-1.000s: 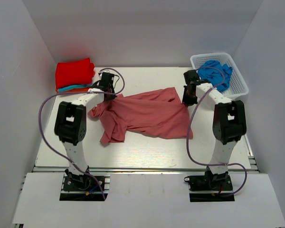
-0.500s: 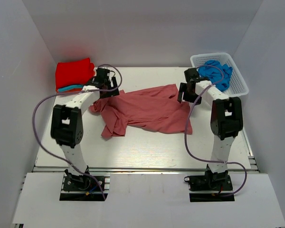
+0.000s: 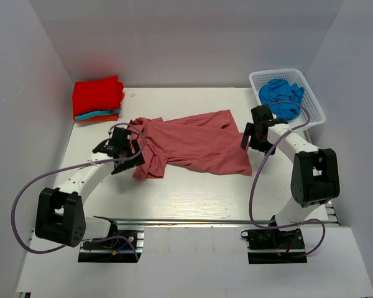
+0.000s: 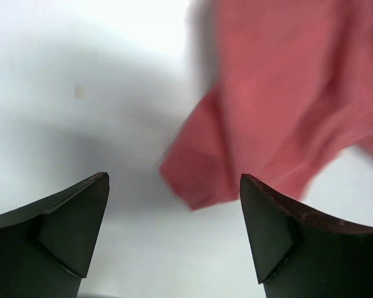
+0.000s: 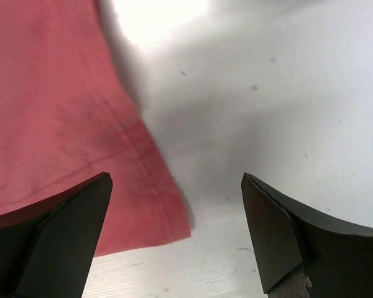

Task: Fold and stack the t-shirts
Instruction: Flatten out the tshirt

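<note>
A dusty rose-red t-shirt lies rumpled and spread across the middle of the table, held by nothing. My left gripper hovers open at its left sleeve; in the left wrist view the sleeve tip lies just ahead of the open left gripper. My right gripper stands open at the shirt's right edge, and in the right wrist view the hem corner lies between the spread fingers of that gripper. Folded t-shirts are stacked at the back left, bright red on top of turquoise and orange.
A white lattice basket at the back right holds a crumpled bright blue shirt. White walls enclose the table on three sides. Purple cables loop from both arms.
Both grippers opened and let go of the rose-red shirt, which now lies rumpled. The left arm drew back toward the near left; the right arm shifted nearer and to the right.
</note>
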{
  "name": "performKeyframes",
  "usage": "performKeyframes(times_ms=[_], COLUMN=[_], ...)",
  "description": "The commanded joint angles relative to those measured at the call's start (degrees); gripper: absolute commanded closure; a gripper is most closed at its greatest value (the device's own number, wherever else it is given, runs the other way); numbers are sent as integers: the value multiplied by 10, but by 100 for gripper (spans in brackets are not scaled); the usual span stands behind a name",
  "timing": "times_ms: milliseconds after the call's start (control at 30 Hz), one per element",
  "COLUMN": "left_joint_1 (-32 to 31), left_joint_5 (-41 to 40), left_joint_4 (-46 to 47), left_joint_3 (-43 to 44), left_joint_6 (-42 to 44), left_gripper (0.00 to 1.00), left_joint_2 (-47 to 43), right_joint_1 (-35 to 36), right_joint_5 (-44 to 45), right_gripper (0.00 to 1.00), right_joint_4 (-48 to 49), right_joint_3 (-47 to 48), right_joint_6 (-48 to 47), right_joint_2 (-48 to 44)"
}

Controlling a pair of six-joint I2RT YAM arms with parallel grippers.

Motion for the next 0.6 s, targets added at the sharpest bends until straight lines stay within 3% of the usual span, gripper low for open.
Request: performKeyframes(times_ms=[0,67,167,567], left_joint_1=[0,0,5,5], left_joint_5=[9,18,27,-29], left_joint_4=[-19,-3,34,100], left_joint_3=[-52,-80,-111,-122], left_joint_6=[-29,-40,-40,-39], left_gripper=[6,19,25,29], left_joint_2=[-21,-16,-16,-21], right_joint_1=[-6,-8,-9,-9], right_joint_5=[21,16,3,-15], right_gripper=[10,10,10,10], right_joint_4=[4,3,5,9], right_joint_3=[-32,-42,-48,-56], right_joint_6=[24,25,22,6], right_joint_2=[-30,-40,-43,-45])
